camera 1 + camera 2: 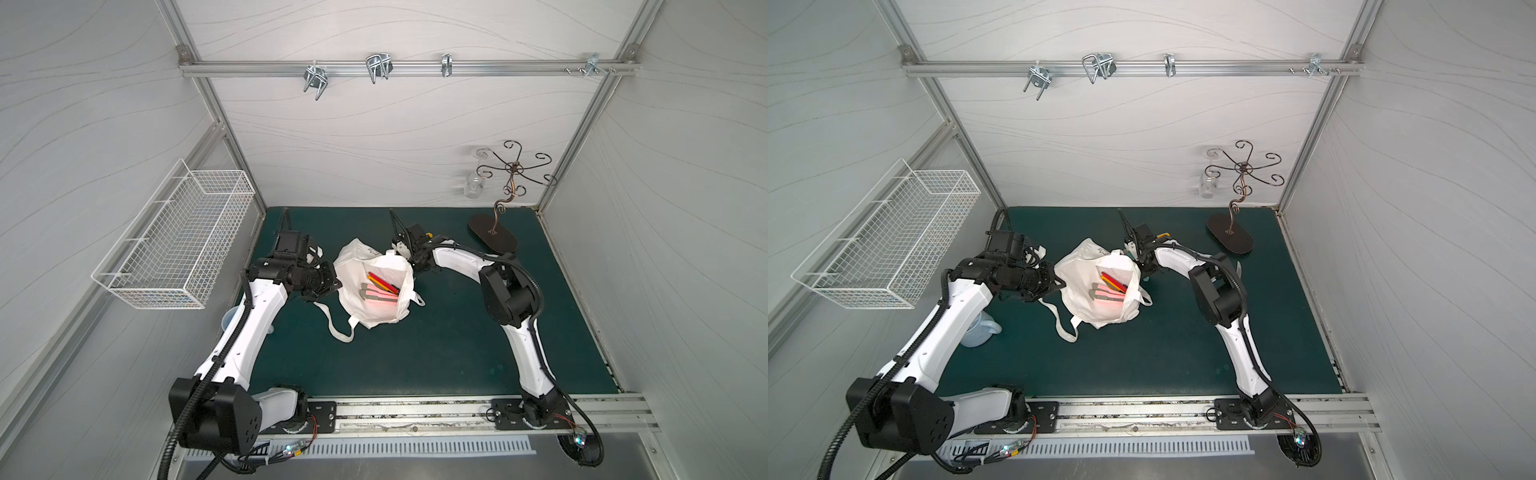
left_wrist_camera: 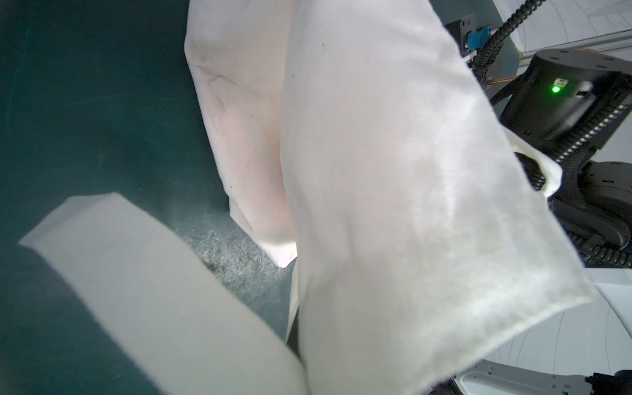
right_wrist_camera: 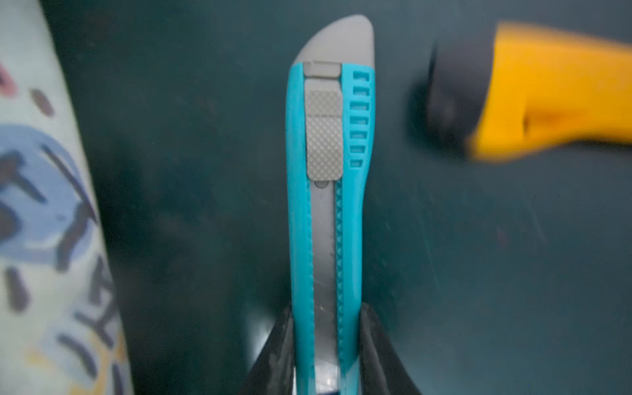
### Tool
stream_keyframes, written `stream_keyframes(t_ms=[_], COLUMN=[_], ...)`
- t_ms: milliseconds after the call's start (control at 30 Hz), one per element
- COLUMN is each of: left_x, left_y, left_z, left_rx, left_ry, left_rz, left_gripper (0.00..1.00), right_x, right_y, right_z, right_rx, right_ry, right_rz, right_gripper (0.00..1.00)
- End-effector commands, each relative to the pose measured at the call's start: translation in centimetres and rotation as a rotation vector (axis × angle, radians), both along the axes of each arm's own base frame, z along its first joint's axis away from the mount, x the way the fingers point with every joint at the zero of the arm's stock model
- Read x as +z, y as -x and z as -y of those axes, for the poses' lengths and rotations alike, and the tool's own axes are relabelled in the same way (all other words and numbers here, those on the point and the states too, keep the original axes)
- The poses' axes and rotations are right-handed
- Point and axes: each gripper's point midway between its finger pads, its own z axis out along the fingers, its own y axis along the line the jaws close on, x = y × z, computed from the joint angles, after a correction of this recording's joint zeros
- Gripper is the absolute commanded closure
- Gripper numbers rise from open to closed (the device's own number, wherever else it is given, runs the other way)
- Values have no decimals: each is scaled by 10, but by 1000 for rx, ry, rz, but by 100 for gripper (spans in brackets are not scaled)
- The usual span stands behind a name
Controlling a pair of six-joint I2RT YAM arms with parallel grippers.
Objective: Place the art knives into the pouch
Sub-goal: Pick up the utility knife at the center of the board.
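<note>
The pouch (image 1: 353,266) (image 1: 1075,270), a white cloth tote, sits mid-mat with its mouth held open upward and its straps trailing toward the front. My left gripper (image 1: 336,284) (image 1: 1059,284) is at its left rim, shut on the cloth. In the left wrist view the pouch (image 2: 393,171) covers the jaws. The art knife (image 3: 330,205), teal with a grey slider, lies on the green mat behind the pouch. My right gripper (image 3: 328,309) is shut on it, one finger pressed to each side. The pouch's printed face (image 3: 41,205) is beside the knife. In the top views the knife is hidden under the right wrist (image 1: 411,245).
Red and yellow pencils (image 1: 382,282) and pink-grey items (image 1: 380,297) lie inside the pouch. A yellow-and-black tool (image 3: 547,92) lies near the knife. A white wire basket (image 1: 174,237) hangs on the left wall. A metal stand (image 1: 494,232) is at the back right, a plastic jug (image 1: 980,328) under the left arm.
</note>
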Motion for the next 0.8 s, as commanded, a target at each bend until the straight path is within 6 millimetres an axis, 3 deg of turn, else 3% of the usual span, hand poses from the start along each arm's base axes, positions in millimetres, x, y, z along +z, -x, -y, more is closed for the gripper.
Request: stream_keyframes(t_ms=[0,300,767], left_x=[14,7,7], left_y=[-9,-10,-19], left_z=[1,2,6], left_rx=[-14,-10,1], left_ry=[8,14,23], left_rz=[46,37,46], left_gripper=[100,100,100], right_x=[-26,-3,103], right_y=[33,60,82], right_z=[48,71,80], right_rx=[-123,-243,-262], right_ry=[107,151,110], right_rz=[-172,-196,-22], right_gripper=[76,78,79])
